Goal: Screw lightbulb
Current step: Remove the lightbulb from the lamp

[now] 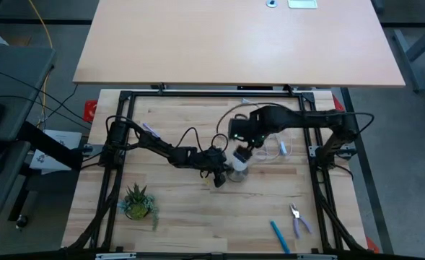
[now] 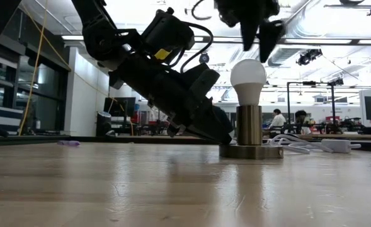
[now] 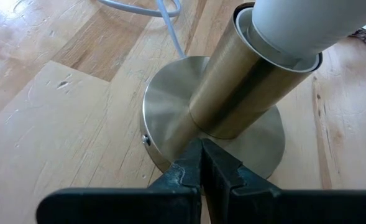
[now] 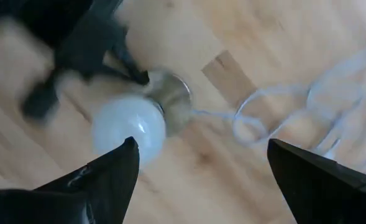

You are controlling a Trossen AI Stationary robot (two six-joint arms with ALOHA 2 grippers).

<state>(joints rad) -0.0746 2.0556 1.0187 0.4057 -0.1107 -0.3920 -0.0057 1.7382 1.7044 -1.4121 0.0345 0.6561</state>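
Bare table planks [image 2: 172,189] nearest the low camera; beyond them lightbulb [image 2: 247,79] seated upright in brass socket [image 2: 249,126], white cord [image 1: 278,150] trailing off beside. Left gripper [image 3: 201,163] with fingers together, tips pressed on socket's round base; right gripper [image 4: 198,180] spread wide, clear above bulb, holding nothing. Risk judged: off-centre descent could tip bulb or cross-thread it; base could skid if left tips slip.

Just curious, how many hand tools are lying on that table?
2: blue-handled pliers and a blue pen-like tool, side by side near the table's front right corner. Others may be hidden under the arms.
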